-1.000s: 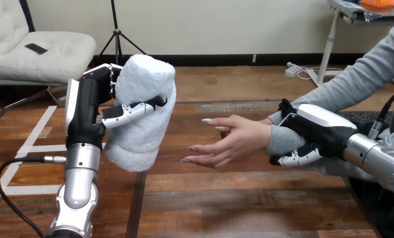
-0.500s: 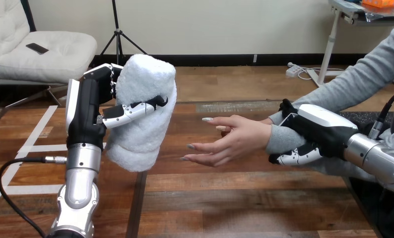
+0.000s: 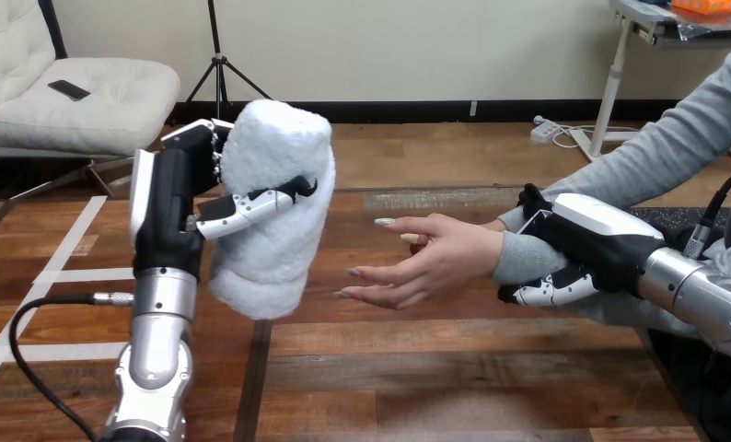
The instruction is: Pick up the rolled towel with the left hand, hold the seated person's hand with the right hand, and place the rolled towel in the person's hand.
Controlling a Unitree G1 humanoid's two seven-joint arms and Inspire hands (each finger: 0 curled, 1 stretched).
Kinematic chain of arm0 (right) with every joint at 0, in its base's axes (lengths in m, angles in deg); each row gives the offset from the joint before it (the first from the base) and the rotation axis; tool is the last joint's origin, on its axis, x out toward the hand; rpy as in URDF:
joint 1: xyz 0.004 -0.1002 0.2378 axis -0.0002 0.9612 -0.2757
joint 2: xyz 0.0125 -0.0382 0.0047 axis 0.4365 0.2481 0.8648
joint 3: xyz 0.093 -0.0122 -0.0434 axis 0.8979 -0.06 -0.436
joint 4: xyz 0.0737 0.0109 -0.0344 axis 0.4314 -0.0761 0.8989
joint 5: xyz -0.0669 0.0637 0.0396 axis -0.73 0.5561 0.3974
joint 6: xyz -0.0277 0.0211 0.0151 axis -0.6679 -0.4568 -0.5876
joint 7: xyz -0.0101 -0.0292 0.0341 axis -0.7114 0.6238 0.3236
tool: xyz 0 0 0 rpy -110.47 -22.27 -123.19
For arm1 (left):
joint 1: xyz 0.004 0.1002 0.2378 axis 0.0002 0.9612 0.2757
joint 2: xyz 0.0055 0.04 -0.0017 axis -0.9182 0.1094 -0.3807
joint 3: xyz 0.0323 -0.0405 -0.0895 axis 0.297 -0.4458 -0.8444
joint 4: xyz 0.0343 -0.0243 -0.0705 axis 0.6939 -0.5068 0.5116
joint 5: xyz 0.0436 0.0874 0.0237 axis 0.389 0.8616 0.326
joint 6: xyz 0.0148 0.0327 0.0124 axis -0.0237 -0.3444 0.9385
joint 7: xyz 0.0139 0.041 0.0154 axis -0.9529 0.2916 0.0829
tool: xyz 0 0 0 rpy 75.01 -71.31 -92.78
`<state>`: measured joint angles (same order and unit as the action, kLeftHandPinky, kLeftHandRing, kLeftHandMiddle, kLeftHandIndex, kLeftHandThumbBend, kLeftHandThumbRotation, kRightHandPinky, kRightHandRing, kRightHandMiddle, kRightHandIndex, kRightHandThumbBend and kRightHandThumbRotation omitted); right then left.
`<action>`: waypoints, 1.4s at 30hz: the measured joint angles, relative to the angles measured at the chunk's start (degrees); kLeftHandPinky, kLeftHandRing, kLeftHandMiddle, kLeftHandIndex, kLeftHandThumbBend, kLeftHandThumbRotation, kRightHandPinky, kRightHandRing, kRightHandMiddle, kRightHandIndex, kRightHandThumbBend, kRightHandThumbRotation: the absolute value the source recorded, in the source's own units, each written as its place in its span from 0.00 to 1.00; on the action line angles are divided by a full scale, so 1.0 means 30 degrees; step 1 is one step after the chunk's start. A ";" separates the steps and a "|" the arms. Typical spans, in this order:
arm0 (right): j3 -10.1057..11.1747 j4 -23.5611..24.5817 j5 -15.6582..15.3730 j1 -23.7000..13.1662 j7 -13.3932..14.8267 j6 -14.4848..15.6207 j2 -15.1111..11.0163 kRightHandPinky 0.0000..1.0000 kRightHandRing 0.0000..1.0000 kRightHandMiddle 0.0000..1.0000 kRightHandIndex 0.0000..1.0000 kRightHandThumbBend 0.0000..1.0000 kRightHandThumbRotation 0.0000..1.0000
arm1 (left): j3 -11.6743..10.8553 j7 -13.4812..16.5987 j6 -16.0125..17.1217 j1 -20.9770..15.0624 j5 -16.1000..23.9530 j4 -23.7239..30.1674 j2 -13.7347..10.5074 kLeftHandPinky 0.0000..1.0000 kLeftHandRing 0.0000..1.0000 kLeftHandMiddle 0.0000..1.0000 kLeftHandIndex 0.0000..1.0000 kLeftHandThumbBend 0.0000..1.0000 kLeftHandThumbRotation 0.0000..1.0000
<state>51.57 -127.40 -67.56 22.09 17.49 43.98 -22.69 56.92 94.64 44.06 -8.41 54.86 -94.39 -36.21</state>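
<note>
A thick white rolled towel (image 3: 274,212) stands upright above the table, and my left hand (image 3: 173,198) is shut on it, thumb across its front and fingers behind its top. To its right the person's hand (image 3: 426,262) is held out with the fingertips pointing at the towel and the fingers spread, a gap away from it. My right hand (image 3: 578,249) is shut on the person's wrist over the grey sleeve, fingers over the top and thumb curled underneath.
The wooden table (image 3: 435,368) has white tape lines (image 3: 58,276) at its left. A black cable (image 3: 40,313) loops beside my left forearm. The person's grey-sleeved arm (image 3: 675,147) comes in from the upper right.
My left hand has carried the towel a little to the right, toward the person's hand. The right hand and the person's hand have stayed where they were.
</note>
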 measured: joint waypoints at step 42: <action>0.0048 0.0189 0.0316 -0.0031 -0.0200 0.0014 0.0316 0.15 0.19 0.25 0.26 0.47 0.27 | 0.0122 0.1213 0.0001 -0.1107 0.0951 -0.0605 0.0919 0.34 0.38 0.41 0.41 0.59 0.00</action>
<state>51.71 -126.84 -66.61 22.00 16.89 44.02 -21.75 57.29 98.28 44.06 -11.73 57.71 -96.21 -33.45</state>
